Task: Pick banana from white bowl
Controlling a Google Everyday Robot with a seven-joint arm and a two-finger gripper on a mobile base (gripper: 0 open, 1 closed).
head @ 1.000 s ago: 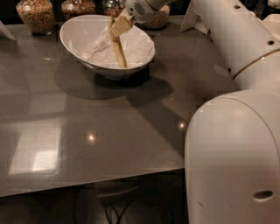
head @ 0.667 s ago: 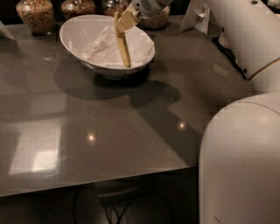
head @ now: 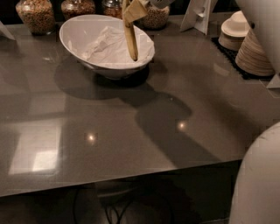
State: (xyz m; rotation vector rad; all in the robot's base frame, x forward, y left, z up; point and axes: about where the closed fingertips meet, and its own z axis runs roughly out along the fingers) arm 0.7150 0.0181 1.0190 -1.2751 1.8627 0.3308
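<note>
The gripper point(head: 132, 10) has climbed to the top edge and pinches the upper end of the banana point(head: 130, 39) between its fingers. The banana slanted a second ago and now hangs almost straight, its lower tip just over the crumpled paper point(head: 107, 47) in the white bowl point(head: 75, 31).

The pincer point(head: 133, 10) at the top edge grips the banana point(head: 130, 40) by its upper end. It hangs nearly upright over the paper-lined white bowl point(head: 72, 33) on the grey counter point(head: 131, 131), with jars point(head: 36, 15) behind.
</note>
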